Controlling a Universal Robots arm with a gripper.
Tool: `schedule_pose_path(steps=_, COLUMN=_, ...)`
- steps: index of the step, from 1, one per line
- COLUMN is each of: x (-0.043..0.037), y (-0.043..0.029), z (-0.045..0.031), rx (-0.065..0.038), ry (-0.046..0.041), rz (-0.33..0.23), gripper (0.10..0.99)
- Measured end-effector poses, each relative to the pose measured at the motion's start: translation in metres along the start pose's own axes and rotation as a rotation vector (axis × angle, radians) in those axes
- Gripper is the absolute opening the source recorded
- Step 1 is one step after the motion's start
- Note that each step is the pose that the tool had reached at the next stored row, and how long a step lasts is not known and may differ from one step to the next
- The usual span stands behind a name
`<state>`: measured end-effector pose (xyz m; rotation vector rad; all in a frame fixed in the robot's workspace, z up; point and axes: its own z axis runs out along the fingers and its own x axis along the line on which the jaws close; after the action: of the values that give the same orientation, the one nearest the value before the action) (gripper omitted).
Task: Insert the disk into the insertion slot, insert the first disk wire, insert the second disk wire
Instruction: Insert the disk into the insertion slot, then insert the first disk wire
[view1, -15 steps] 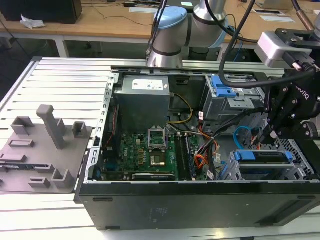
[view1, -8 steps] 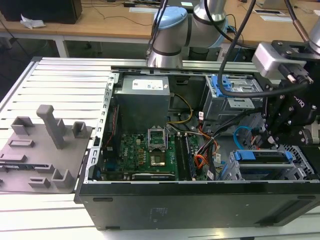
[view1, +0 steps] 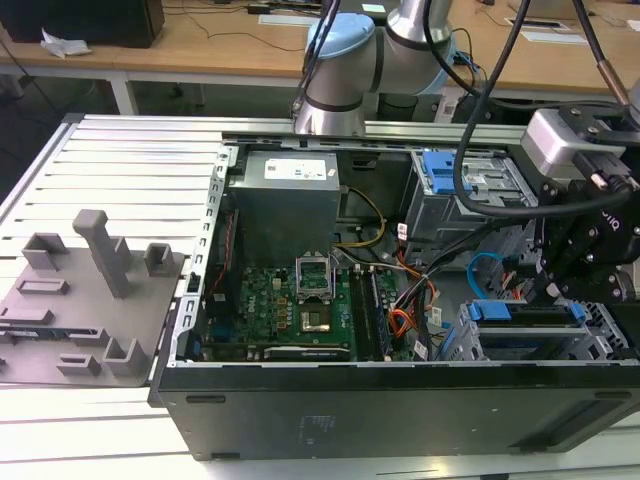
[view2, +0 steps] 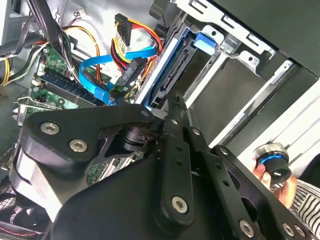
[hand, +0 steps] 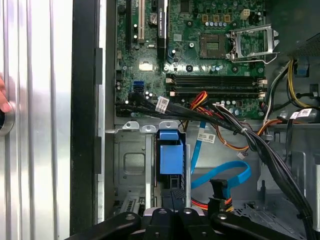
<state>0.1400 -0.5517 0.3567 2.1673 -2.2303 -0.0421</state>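
The disk (hand: 170, 156), in a blue carrier, lies inside the insertion slot (hand: 129, 165), the silver cage at the case's front corner on the exterior view's right (view1: 600, 335). My gripper (hand: 174, 197) is shut, its tips at the disk's near end (view2: 185, 75) and not around it. The first disk wire (view2: 131, 47), red and dark strands ending in a black plug, hangs loose beside the cage. The second disk wire (hand: 227, 172) curls in a light blue loop (view1: 484, 268) next to it, with its end unplugged.
A grey cage with a blue latch (view1: 445, 170) stands behind the slot. Orange, red and yellow wires and black cable bundles (hand: 250, 137) cross between the motherboard (view1: 300, 300) and the cages. A person's hand (view2: 280, 187) holds a knob outside the case wall.
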Motion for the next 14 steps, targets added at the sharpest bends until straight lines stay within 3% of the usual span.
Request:
schedule_pose_path(steps=8, x=-0.0001, y=-0.0004, z=0.0005, rx=0.000, ry=-0.0003, rz=0.000, gripper=0.106)
schedule_pose_path(steps=9, x=-0.0002, y=-0.0069, z=0.0002, rx=0.000, ry=-0.0002, rz=0.000, gripper=0.106)
schedule_pose_path(steps=10, x=-0.0003, y=-0.0090, z=0.0001, rx=0.000, ry=-0.0003, rz=0.000, gripper=0.106)
schedule_pose_path(steps=13, x=-0.0004, y=-0.0107, z=-0.0025, rx=0.000, ry=0.0006, rz=0.000, gripper=0.106)
schedule_pose_path(steps=14, x=-0.0004, y=-0.0105, z=-0.0072, rx=0.000, ry=0.0010, rz=0.000, gripper=0.106)
